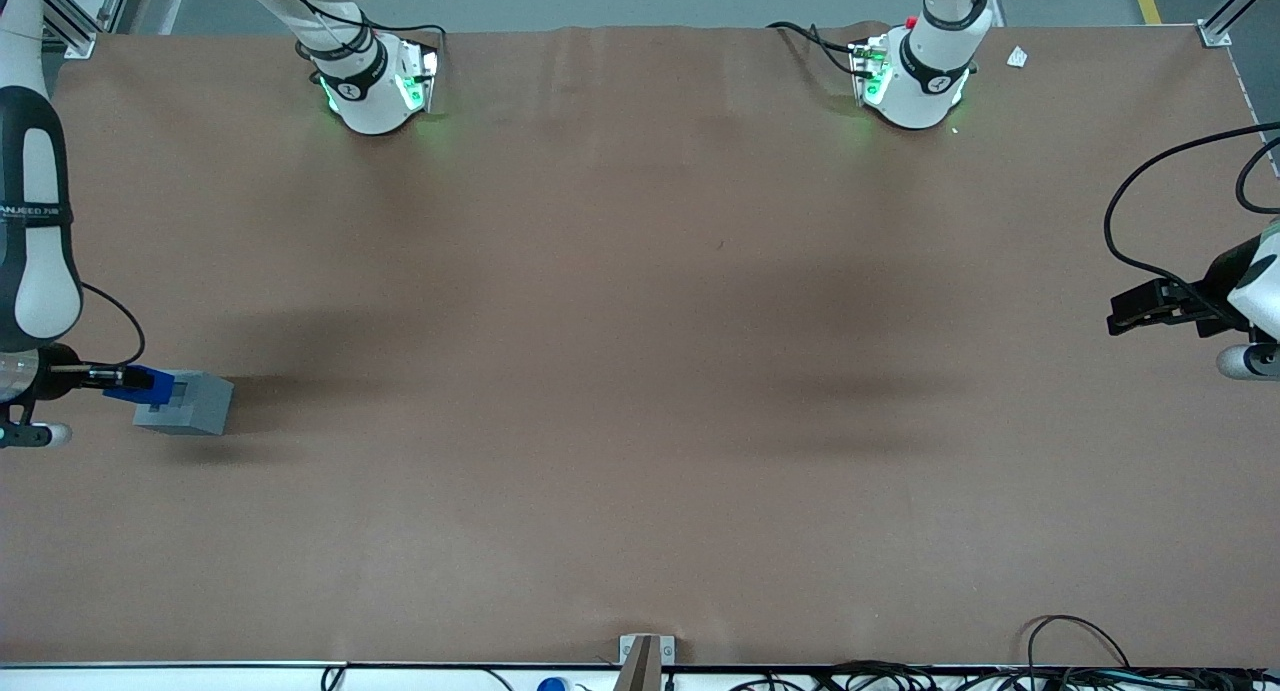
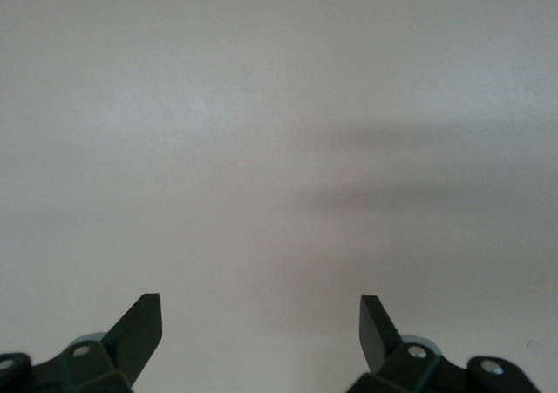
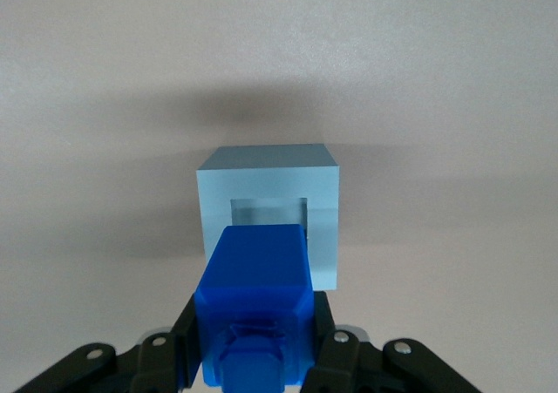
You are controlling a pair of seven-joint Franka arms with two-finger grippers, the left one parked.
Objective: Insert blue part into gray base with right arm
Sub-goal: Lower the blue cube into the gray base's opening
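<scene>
The tool (image 3: pixel 253 358) grips the blue part (image 3: pixel 255 301), poised just short of the gray base (image 3: pixel 270 206). For a clean fit, line its leading end squarely with the recess (image 3: pixel 268 212), then advance slowly.

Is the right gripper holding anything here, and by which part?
Yes. The right gripper holds the blue part, its fingers clamped on the two opposite sides of the block, just over the gray base.
</scene>
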